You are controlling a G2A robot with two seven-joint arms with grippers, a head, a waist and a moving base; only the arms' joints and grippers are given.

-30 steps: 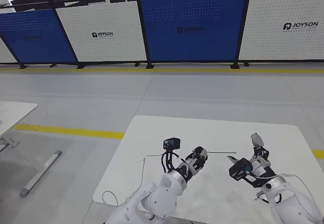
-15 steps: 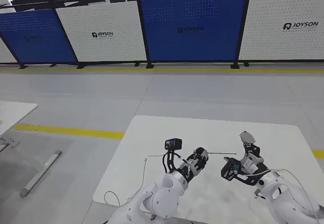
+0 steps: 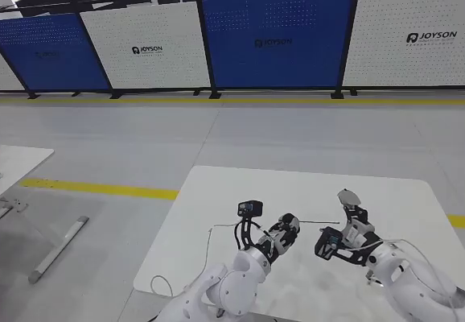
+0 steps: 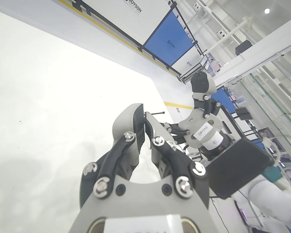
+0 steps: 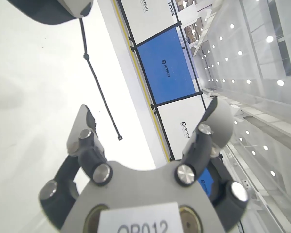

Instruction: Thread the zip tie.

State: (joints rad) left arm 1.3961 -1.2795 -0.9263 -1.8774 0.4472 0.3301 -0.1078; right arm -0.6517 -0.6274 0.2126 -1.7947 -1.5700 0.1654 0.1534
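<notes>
The left tool (image 4: 144, 122) is pinched narrow on the zip tie (image 5: 101, 93), its 2 pads pressed together on one end of the thin black strip. In the top view this tool sits low in the frame, a little right of centre, over the white surface (image 3: 240, 193). The tie runs out of it level toward the right of the frame. In the left wrist view the tie pokes out past the closed pads and ends in a small block.

The right tool (image 5: 150, 107) stands wide and holds nothing. In the top view it is in the lower right of the frame, just beside the left tool, with 1 finger above the tie's free end and the other below it. In the right wrist view the tie comes out of the left tool and slants toward the right tool. Its end block lies between the 2 spread fingers, nearer 1 of them and touching neither. A 2nd small block sits partway along the strip, near the left tool. I cannot tell whether the tie rests on the surface or is held above it
</notes>
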